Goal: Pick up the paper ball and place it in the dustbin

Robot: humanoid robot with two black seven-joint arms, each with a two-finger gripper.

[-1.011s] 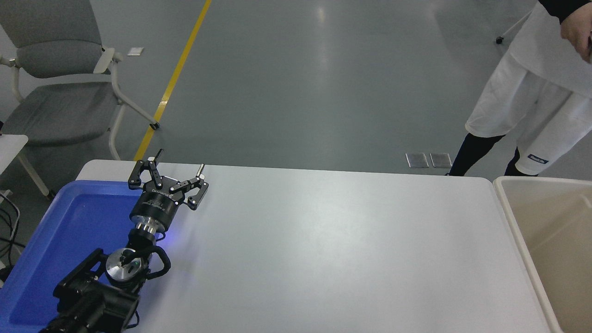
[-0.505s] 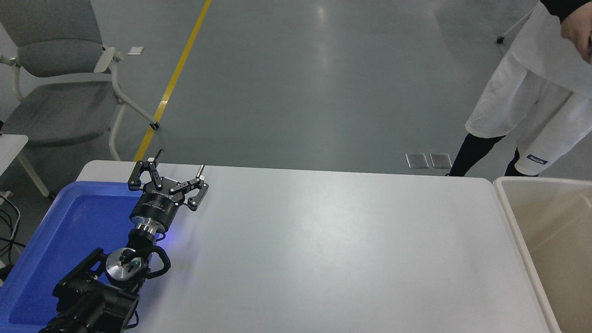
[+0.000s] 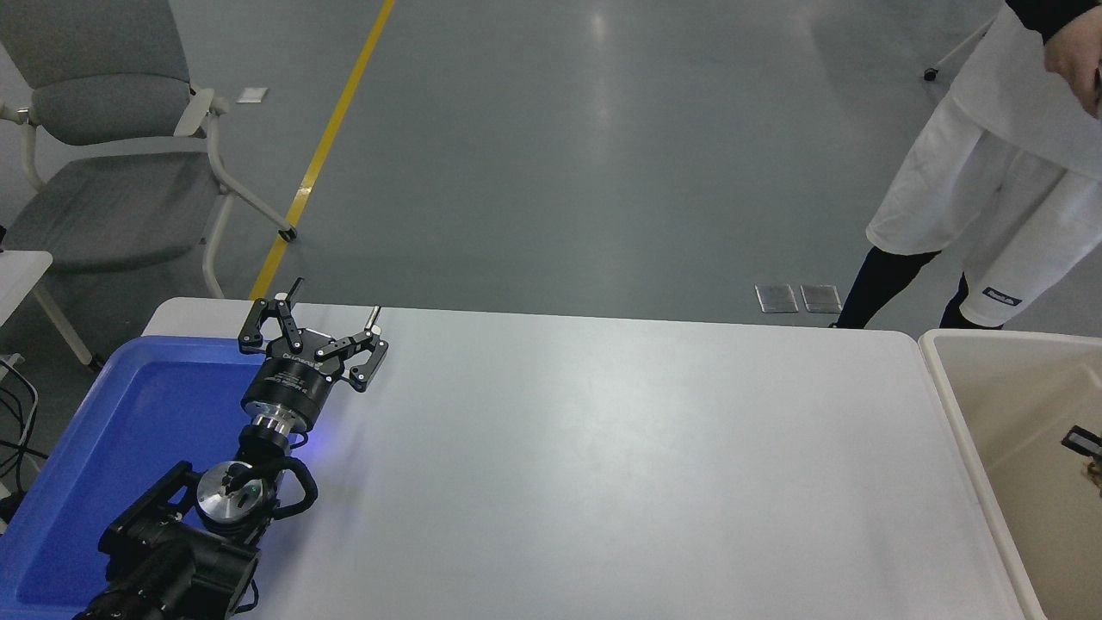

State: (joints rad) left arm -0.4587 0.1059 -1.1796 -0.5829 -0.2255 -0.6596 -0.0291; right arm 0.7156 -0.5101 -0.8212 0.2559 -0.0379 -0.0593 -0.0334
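Right pincer (image 3: 1083, 443) newly entered over dustbin (image 3: 956, 379), grip unclear | left pincer (image 3: 331, 314) parked, released

Cut off at the right edge: the large cream plastic dustbin (image 3: 964, 405), only its left wall and part of its inside shown. Barely entered at that same edge, over the bin: a black tip of the right pincer (image 3: 1082, 441), too little visible to judge its jaws. Just below it, a tan-brown scrap (image 3: 1095, 472), too small and cropped to identify as the paper ball. Cropped at lower left: the shallow bright blue plastic tray (image 3: 103, 430).
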